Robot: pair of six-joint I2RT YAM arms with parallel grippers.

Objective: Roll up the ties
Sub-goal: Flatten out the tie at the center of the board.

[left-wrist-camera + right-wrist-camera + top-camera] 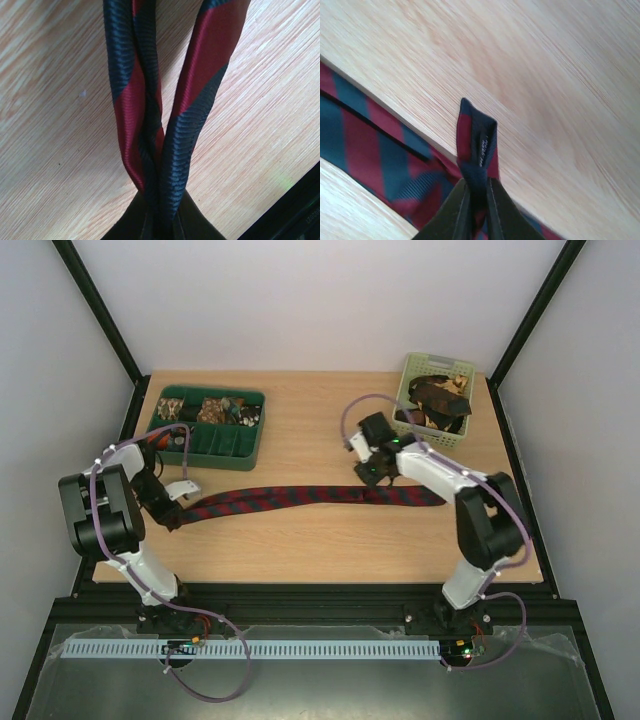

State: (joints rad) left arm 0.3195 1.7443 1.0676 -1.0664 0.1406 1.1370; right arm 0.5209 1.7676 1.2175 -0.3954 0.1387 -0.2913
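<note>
Top external, left end effector [175,519], right end effector [372,479], pinching tie [290,498] low

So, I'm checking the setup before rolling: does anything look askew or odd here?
Only the striped tie: its end in the left claw is bunched into narrow, twisted folds instead of lying flat. Nothing spilled or damaged.

We see our left arm [100,515] and right arm [480,510] in white links, bulky black joints and looping purple cables [213,697], left tool [159,212] and right tool [477,195] dark-fingered.
</note>
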